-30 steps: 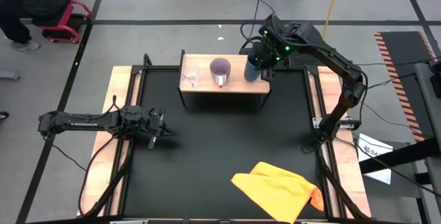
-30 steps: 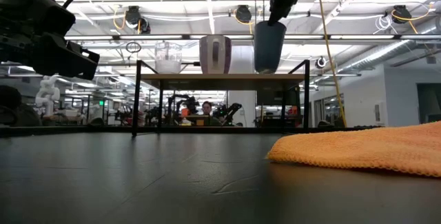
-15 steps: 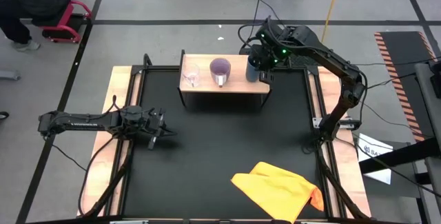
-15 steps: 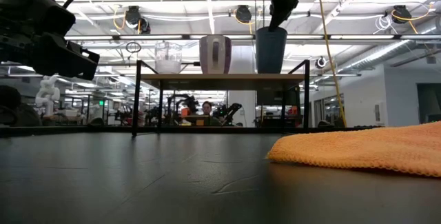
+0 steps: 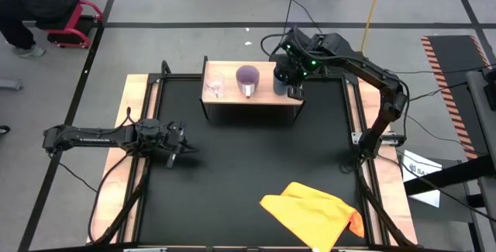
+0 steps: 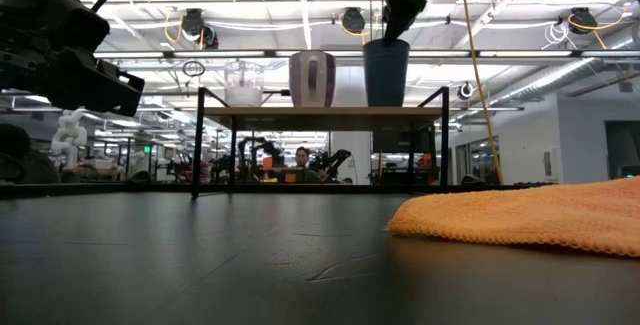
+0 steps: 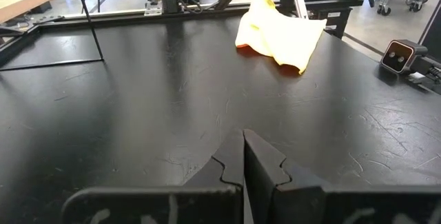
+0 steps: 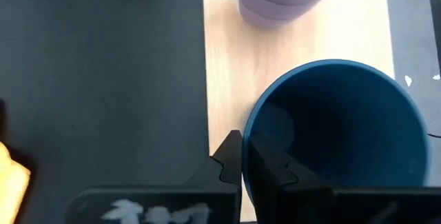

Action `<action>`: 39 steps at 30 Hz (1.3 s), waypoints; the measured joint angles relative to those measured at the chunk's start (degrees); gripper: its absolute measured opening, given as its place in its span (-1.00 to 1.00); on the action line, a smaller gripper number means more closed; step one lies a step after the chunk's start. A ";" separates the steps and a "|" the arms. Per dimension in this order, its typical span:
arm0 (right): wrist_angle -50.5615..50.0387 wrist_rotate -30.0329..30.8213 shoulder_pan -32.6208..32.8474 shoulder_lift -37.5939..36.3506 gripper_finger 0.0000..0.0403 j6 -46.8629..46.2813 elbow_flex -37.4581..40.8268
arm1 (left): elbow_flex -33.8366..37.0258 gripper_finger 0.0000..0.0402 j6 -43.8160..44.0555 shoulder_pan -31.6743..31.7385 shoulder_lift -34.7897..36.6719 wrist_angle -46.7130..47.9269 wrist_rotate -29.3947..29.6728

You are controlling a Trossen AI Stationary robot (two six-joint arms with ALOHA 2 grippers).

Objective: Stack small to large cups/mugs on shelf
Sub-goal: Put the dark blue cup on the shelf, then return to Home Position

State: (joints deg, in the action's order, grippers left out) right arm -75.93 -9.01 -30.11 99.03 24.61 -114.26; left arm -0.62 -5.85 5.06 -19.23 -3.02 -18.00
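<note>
The shelf (image 5: 232, 101) stands at the table's far side, its wooden top on black legs (image 6: 320, 112). On it, from left to right, stand the tiny clear glass (image 5: 215, 88) (image 6: 243, 83), the light purple mug (image 5: 247, 77) (image 6: 312, 78) and the dark blue cup (image 5: 279, 84) (image 6: 386, 73). My right gripper (image 5: 291, 80) (image 8: 242, 156) is shut on the blue cup (image 8: 337, 127) at the shelf's right end. My left gripper (image 5: 183, 140) (image 7: 242, 156) is shut and empty, low over the table's left side. My right gripper holds the blue cup by its rim (image 8: 248, 138), one finger inside the cup and one outside. The fingers come from above, pointing down. The cup stands upright, its base (image 6: 386, 103) at the shelf top; whether it rests there or hangs just above, I cannot tell.
A yellow cloth (image 5: 314, 213) (image 6: 520, 215) lies at the table's near right. Pale wooden rails (image 5: 136, 97) run along both sides of the black mat. A person (image 5: 31, 4) is beyond the far left corner, another person (image 6: 298, 155) shows behind the shelf.
My right gripper has carried the blue cup toward the table's left, along the shelf top toward the purple mug, and a little down. The cup now stands upright close to the mug.
</note>
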 joint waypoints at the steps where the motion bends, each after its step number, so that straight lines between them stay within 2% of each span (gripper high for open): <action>1: 0.14 -0.02 0.00 0.21 -1.00 0.01 -0.04 | 0.00 -0.98 0.02 0.00 0.01 0.01 0.00; 22: 1.96 0.09 -0.15 0.76 -0.99 -1.62 0.01 | 0.00 -0.98 0.15 0.00 -0.01 0.01 -0.04; 39: 2.32 0.04 -0.19 0.87 -0.53 -1.43 0.23 | 0.00 -0.98 0.35 0.00 0.01 0.01 -0.11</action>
State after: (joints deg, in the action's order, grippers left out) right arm -73.61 -8.97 -30.30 99.90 23.18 -114.04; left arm -0.62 -5.50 5.06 -19.23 -3.01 -18.11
